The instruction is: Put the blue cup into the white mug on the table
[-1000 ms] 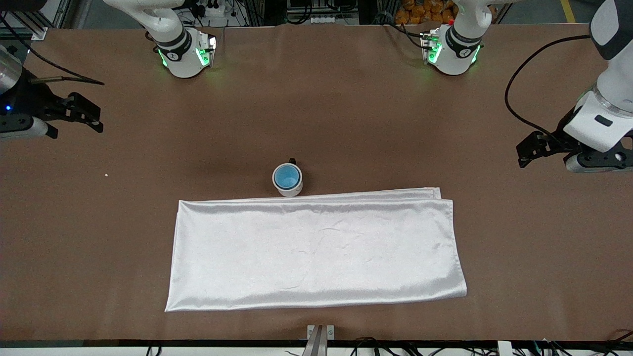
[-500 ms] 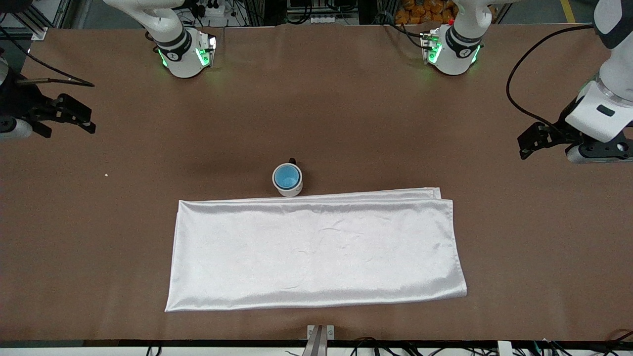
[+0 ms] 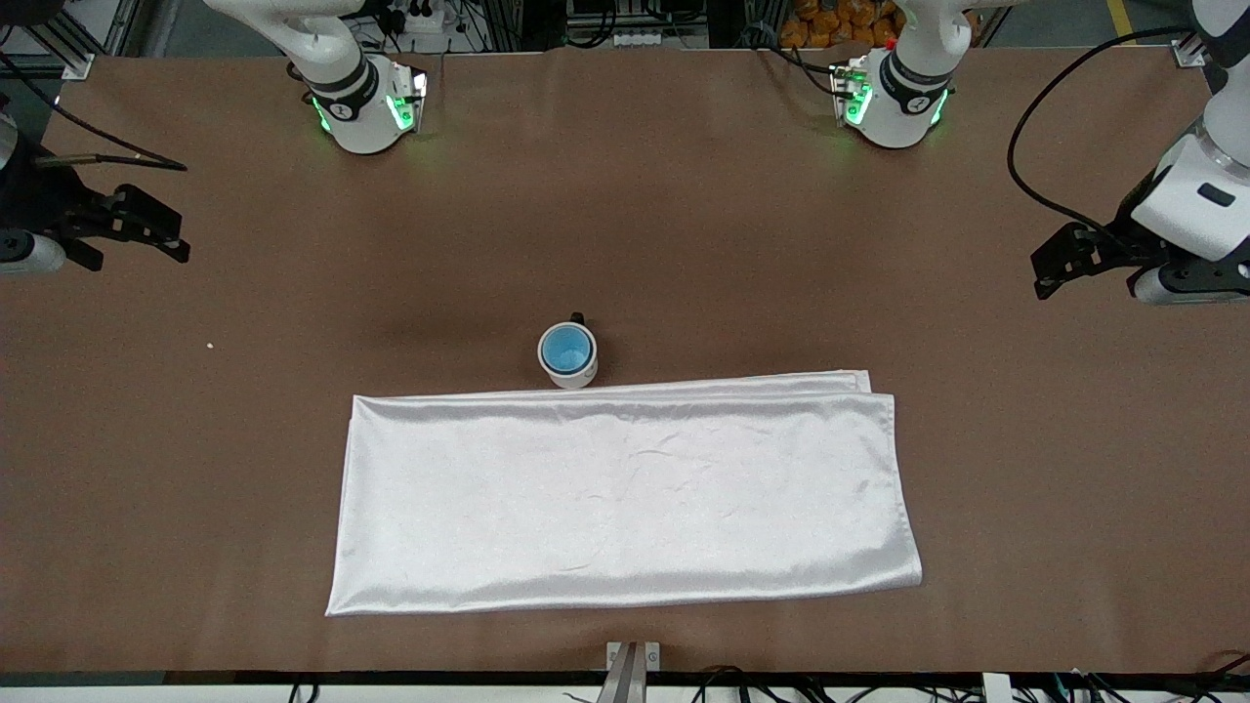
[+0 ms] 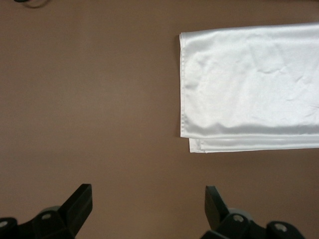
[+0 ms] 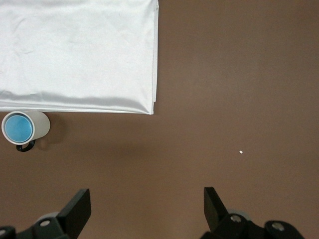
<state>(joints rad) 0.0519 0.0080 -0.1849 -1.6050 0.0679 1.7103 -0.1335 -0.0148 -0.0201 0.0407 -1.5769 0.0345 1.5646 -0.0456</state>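
The blue cup [image 3: 566, 349] sits upright inside the white mug [image 3: 579, 376], which stands on the brown table [image 3: 684, 244] at its middle, with its black handle pointing away from the front camera. The right wrist view also catches the blue cup [image 5: 20, 127] in the white mug [image 5: 42, 124]. My left gripper [image 3: 1043, 273] hangs open over the left arm's end of the table, well apart from the mug. Over the right arm's end, my right gripper [image 3: 182, 237] is open too. Both wrist views show the left gripper [image 4: 148, 199] and right gripper [image 5: 147, 199] with only bare table between their fingers.
A shiny white folded cloth [image 3: 625, 498] lies flat just nearer the front camera than the mug, its edge almost touching it. A tiny white crumb [image 3: 210, 344] rests on the table toward the right arm's end. Cables trail along the table's edges.
Both grippers have drawn away from the mug toward their own ends of the table, still open. The left one kept moving to now; the right one stopped half a second ago. Cup and mug unmoved.
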